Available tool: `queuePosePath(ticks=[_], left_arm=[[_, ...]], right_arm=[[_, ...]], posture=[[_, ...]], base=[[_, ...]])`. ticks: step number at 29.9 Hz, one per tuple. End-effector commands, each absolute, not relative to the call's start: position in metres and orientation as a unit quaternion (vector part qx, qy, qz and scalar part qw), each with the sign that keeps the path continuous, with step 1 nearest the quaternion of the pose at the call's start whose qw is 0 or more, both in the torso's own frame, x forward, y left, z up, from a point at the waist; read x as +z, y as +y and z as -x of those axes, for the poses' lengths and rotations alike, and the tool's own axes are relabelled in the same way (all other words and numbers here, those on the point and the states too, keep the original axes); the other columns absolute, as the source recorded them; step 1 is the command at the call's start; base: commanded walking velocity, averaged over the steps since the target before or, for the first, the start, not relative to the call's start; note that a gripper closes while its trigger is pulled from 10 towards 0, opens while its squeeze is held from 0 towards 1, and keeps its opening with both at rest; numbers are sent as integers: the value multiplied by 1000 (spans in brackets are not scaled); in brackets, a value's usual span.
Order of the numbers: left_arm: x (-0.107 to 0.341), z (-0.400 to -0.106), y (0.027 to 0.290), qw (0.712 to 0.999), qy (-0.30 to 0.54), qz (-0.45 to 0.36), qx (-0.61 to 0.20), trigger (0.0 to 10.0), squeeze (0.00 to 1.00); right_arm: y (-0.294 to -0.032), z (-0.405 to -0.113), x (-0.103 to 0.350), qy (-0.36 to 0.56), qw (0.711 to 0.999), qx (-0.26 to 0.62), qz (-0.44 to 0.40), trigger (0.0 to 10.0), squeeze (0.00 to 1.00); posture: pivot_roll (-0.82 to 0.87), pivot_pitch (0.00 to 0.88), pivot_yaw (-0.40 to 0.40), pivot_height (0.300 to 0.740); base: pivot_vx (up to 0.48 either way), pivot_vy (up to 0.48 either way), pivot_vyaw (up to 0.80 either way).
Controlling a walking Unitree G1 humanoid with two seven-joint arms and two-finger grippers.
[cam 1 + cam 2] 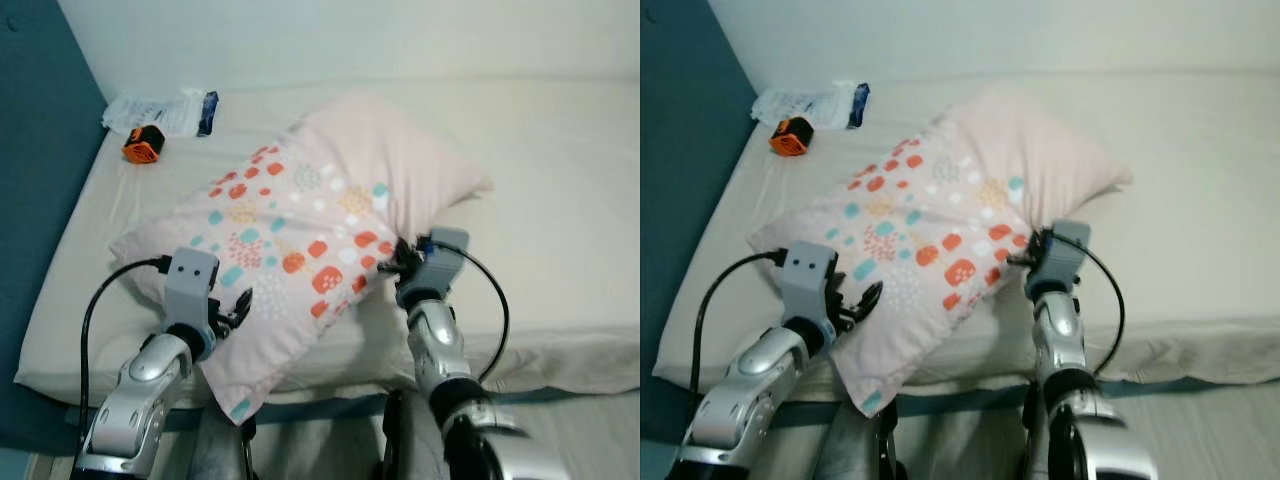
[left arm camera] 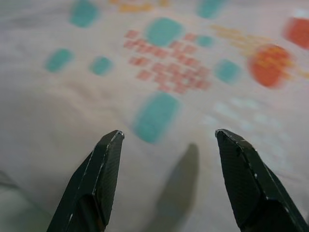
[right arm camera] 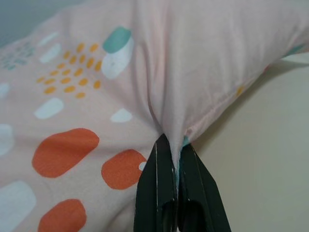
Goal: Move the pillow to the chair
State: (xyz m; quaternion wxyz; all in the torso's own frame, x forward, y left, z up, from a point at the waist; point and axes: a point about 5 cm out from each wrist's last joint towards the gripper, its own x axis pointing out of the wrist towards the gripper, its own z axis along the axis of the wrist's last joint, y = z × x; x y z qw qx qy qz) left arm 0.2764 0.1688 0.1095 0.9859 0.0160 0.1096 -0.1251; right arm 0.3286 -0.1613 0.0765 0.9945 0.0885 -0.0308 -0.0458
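One pillow [image 1: 310, 230] on bed [image 1: 560, 200] — right gripper [image 3: 175, 145] pinching edge.

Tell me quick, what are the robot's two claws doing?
Left claw: open, over the pillow.
Right claw: closed, pinching the pillow's edge.

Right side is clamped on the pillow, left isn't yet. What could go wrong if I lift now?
1. The right gripper pinches just a thin fold of the pink pillow with orange and teal spots; that fabric may slip out under the load.
2. The left gripper is open against the pillow, so a lift now would probably hang lopsided and drag across the cream mattress.
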Motion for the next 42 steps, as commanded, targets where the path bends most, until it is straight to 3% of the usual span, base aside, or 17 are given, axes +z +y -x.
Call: queuePosePath(ticks=[1, 7, 20, 21, 24, 25, 26, 27, 34, 40, 41, 42], left_arm=[[104, -276, 173, 986, 118, -24, -118, 10000, 0], [102, -281, 178, 986, 125, -30, -111, 10000, 0], [102, -287, 197, 983, 151, 23, -101, 10000, 0], [102, -289, 199, 981, 156, 31, -108, 10000, 0], [102, -289, 200, 981, 158, 32, -110, 10000, 0], [101, -290, 200, 980, 163, 28, -109, 10000, 0], [101, -290, 200, 980, 163, 28, -109, 10000, 0], [100, -290, 201, 980, 166, 23, -109, 10000, 0], [88, -287, 213, 976, 203, 25, -80, 10000, 0], [78, -282, 233, 971, 225, 79, -23, 10000, 0], [76, -281, 238, 969, 227, 96, -12, 10000, 224], [74, -280, 242, 967, 227, 117, -1, 10000, 1000]], right_arm=[[-175, -324, 78, -41, 992, -83, -85, 0, 0], [-186, -309, 80, -55, 990, -108, -75, 0, 0], [-177, -304, 96, -66, 989, -96, -88, 0, 0], [-172, -306, 96, -60, 991, -77, -89, 2118, 20], [-170, -307, 95, -56, 992, -68, -89, 2118, 20], [-167, -307, 94, -48, 993, -56, -91, 8941, 1000], [-167, -307, 94, -48, 993, -56, -91, 8941, 1000], [-163, -307, 92, -42, 993, -39, -99, 10000, 1000], [-152, -300, 77, 6, 996, 24, -88, 10000, 1000], [-172, -286, 53, 54, 998, -3, -38, 10000, 1000], [-178, -285, 51, 56, 997, -21, -47, 10000, 1000], [-184, -287, 53, 52, 996, -31, -58, 10000, 1000]], posture=[[74, 76, -31, 575], [70, 57, -34, 575], [67, 27, -45, 575], [66, 19, -45, 575], [66, 19, -45, 575], [65, 14, -47, 575], [65, 14, -47, 575], [67, 13, -48, 575], [61, 8, -53, 575], [58, 16, -54, 575], [54, 20, -52, 575], [50, 25, -49, 575]], base=[[0, 0, 0], [0, 0, 0], [0, 0, 0], [0, 0, 0], [0, 0, 0], [0, 0, 0], [0, 0, 0], [0, 0, 0], [0, 0, 0], [0, 0, 0], [0, 0, 0], [0, 0, 0]])
